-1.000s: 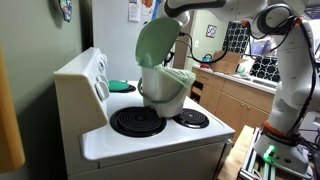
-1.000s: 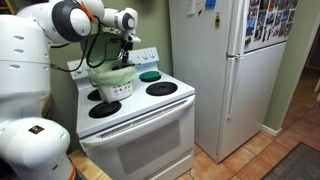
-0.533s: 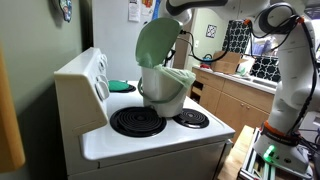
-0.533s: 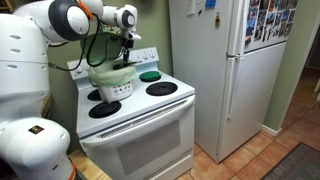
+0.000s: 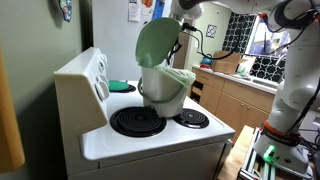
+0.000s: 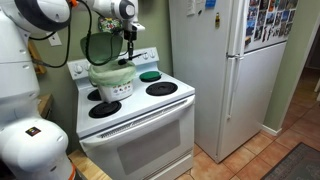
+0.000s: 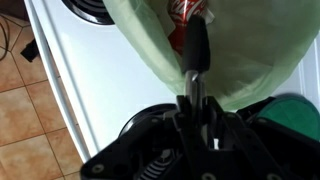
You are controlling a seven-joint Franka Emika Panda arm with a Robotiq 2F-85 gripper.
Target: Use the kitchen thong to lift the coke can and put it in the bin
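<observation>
The white bin with a pale green liner stands on the stove top, its big green lid raised; it also shows in an exterior view. My gripper is shut on the black kitchen tongs, which hang down over the bin's mouth. In the wrist view the red coke can shows at the tongs' tips against the green liner. In the exterior views the gripper is above the bin's rim and the can is hidden.
The bin stands on a white electric stove with black coil burners. A dark green round dish lies on a back burner. A white fridge stands beside the stove, and wooden cabinets behind it.
The arm has lifted: its upper links have moved up and partly out of both exterior views. The gripper with the tongs is slightly higher over the bin.
</observation>
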